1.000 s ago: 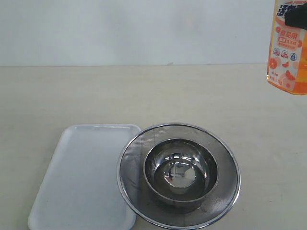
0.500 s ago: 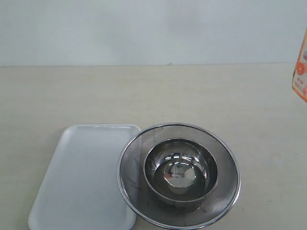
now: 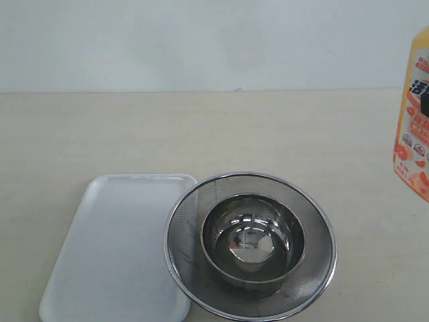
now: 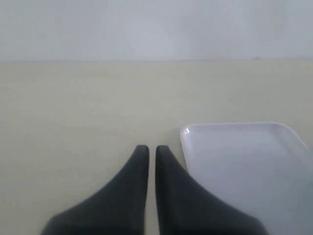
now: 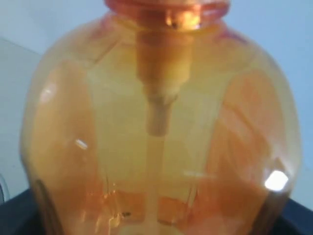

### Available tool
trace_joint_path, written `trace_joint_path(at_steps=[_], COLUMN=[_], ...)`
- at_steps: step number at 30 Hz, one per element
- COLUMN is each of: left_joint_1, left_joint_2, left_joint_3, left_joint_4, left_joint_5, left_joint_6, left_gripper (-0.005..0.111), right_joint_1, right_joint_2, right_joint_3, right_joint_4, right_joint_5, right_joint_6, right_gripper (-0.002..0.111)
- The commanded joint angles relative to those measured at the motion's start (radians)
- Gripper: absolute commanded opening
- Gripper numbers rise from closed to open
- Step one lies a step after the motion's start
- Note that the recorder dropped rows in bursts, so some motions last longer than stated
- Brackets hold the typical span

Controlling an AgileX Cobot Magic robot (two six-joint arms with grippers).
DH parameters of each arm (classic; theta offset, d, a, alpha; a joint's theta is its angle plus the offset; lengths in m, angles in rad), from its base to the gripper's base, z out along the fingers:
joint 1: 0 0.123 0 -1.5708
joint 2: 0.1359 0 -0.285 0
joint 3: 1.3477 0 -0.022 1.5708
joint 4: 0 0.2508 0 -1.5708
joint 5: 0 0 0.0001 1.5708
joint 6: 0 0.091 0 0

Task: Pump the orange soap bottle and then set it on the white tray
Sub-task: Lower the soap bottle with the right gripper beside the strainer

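The orange soap bottle (image 3: pixel 414 144) shows at the far right edge of the exterior view, slightly tilted and partly cut off, its pump head out of frame. A dark finger (image 3: pixel 424 100) of my right gripper crosses its label. In the right wrist view the translucent bottle (image 5: pixel 98 122) fills the frame, and my right gripper (image 5: pixel 156 218) is shut on it with dark fingers at both lower corners. The white tray (image 3: pixel 114 248) lies flat at the front left. My left gripper (image 4: pixel 147 149) hovers low, shut and holding nothing, beside a corner of the tray (image 4: pixel 244 166).
A round steel mesh strainer (image 3: pixel 181 235) with a steel bowl (image 3: pixel 253 241) inside it sits at the front centre, its rim overlapping the tray's right edge. Bare beige table (image 3: pixel 201 127) stretches behind it to a pale wall.
The bottle swung right until it was almost out of the exterior view, then came back a little left and lower. The tray, strainer and bowl stayed put.
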Motion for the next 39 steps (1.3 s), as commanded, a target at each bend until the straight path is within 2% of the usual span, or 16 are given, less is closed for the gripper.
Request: trace_joint_path(at_steps=[1,3,8,14,20,27,32,39], left_joint_1=[0.002,0.002,0.002,0.002,0.002,0.002,0.002,0.002], left_joint_2=[-0.002,-0.002,-0.002,-0.002,-0.002,-0.002,-0.002,-0.002], left_joint_3=[0.004,0.004,0.004,0.004,0.004,0.004,0.004,0.004], left_joint_4=[-0.007,-0.007,-0.007,-0.007,-0.007,-0.007,-0.007,-0.007], left_joint_5=[-0.013,-0.013,-0.013,-0.013,-0.013,-0.013,-0.013,-0.013], left_joint_6=[-0.012,-0.012,-0.012,-0.012,-0.012,-0.012,-0.012,-0.012], left_gripper=[0.005,0.005,0.005,0.005,0.005,0.005,0.005,0.005], right_joint_1=[0.001,0.001,0.001,0.001,0.014,0.168,0.301,0.393], right_joint_2=[-0.014,-0.011,0.024,0.178,0.283,0.361,0.382,0.418], right_joint_3=[-0.003,-0.008,-0.008,-0.008,-0.008,-0.073,-0.127,-0.136], right_joint_4=[0.037,0.037,0.037,0.037,0.037,-0.021,-0.085,-0.165], right_joint_5=[-0.104,-0.169,-0.158,-0.018,-0.002,-0.132,-0.297,-0.296], right_joint_6=[-0.021,-0.021,-0.021,-0.020,-0.020,-0.020,-0.020,-0.020], right_gripper=[0.000,0.000,0.000,0.000,0.000,0.000,0.000,0.000])
